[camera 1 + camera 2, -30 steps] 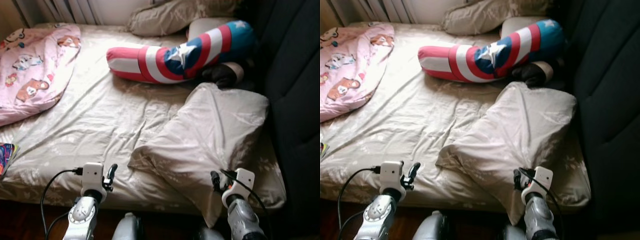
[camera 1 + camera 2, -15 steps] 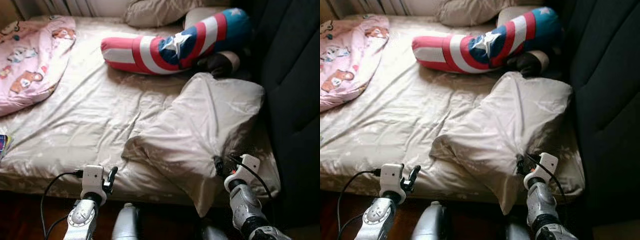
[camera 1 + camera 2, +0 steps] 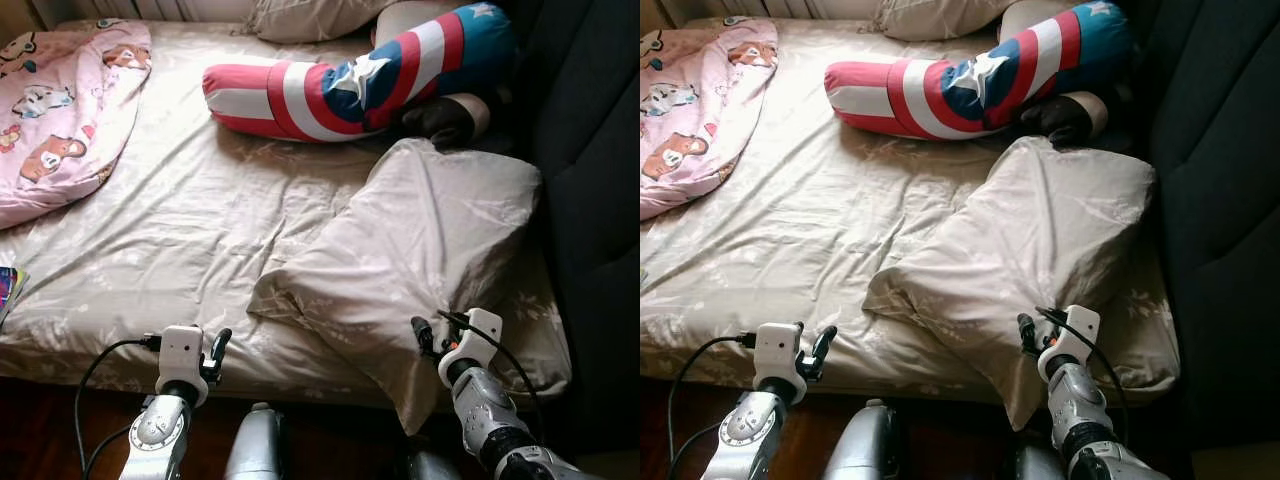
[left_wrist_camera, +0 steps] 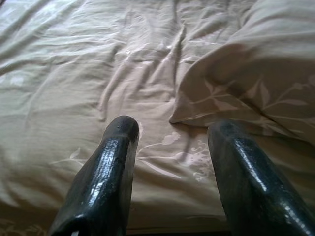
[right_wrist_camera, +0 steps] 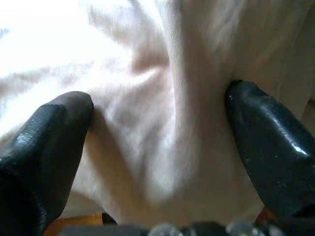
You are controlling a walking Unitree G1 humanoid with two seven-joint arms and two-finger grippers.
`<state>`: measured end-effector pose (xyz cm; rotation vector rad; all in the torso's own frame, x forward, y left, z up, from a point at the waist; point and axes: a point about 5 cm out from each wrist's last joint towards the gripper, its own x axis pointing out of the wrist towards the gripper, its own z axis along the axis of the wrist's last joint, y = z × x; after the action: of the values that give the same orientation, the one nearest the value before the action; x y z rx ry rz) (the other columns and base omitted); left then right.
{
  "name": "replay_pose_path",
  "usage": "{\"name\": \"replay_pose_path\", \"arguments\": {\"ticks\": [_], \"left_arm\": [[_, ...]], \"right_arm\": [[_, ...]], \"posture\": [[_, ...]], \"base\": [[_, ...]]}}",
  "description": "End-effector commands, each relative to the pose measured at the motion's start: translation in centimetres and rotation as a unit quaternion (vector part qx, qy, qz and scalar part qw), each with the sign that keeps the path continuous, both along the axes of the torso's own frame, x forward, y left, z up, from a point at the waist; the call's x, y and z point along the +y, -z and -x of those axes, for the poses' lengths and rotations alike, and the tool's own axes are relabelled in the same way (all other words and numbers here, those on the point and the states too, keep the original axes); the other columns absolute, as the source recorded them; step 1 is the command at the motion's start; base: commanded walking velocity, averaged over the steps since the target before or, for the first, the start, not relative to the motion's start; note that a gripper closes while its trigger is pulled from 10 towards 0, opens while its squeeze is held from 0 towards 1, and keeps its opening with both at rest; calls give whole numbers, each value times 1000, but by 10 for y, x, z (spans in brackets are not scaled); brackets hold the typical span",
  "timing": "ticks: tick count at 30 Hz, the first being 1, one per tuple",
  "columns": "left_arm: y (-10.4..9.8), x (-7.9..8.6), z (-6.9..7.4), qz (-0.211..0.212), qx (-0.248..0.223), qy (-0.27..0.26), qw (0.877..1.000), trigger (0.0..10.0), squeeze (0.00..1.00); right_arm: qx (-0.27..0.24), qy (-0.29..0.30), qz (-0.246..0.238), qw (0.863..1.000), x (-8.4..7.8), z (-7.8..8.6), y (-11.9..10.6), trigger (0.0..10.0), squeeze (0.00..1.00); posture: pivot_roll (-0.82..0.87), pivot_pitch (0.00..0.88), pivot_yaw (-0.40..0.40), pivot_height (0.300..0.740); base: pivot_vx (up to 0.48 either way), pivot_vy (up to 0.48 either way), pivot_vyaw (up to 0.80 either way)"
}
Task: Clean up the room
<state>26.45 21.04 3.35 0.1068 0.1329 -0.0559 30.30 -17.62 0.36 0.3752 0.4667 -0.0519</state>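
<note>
A beige pillow (image 3: 420,250) lies askew on the front right of the bed, one corner hanging over the front edge. My right gripper (image 3: 432,330) is at that corner, open, with the pillow's cloth (image 5: 157,123) between its spread fingers. My left gripper (image 3: 218,345) is open over the beige sheet (image 4: 74,98) near the bed's front edge. It holds nothing and is a short way from the pillow's near corner (image 4: 187,110).
A red, white and blue star bolster (image 3: 340,85) lies across the back of the bed, with a dark brown thing (image 3: 440,118) beside it. A pink cartoon blanket (image 3: 60,110) is at the back left. A dark padded wall (image 3: 590,150) runs along the right. Another pillow (image 3: 300,15) lies at the back.
The camera has shifted a little. Both grippers stay at the bed's front edge, and the right one's fingers are still either side of the pillow's corner.
</note>
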Motion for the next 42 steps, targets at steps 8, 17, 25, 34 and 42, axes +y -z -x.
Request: {"name": "replay_pose_path", "arguments": {"ticks": [8, 17, 25, 34, 42], "left_arm": [[-7, 2, 15, -15, 6, 23, 1000, 10000, 0], [-18, 2, 28, -31, -3, 35, 999, 10000, 0], [-23, -1, 36, -38, 2, 46, 998, 10000, 0], [-25, -4, 41, -44, 18, 48, 998, 10000, 0], [-24, -9, 39, -46, 23, 54, 997, 10000, 0]], "right_arm": [[133, -20, 27, 991, 13, 30, 34, 10000, 0], [127, -32, 7, 991, 29, 33, 37, 0, 0], [132, -36, 2, 991, 36, 38, 41, 0, 0], [134, -24, 13, 991, 32, 42, 44, 0, 0], [135, -18, 17, 991, 30, 44, 45, 0, 0]], "posture": [[210, 280, 93, 652], [234, 319, 106, 652], [231, 348, 109, 652], [223, 357, 101, 652], [214, 353, 94, 652]], "base": [[0, 0, 0], [0, 0, 0], [0, 0, 0], [0, 0, 0], [0, 0, 0]]}}
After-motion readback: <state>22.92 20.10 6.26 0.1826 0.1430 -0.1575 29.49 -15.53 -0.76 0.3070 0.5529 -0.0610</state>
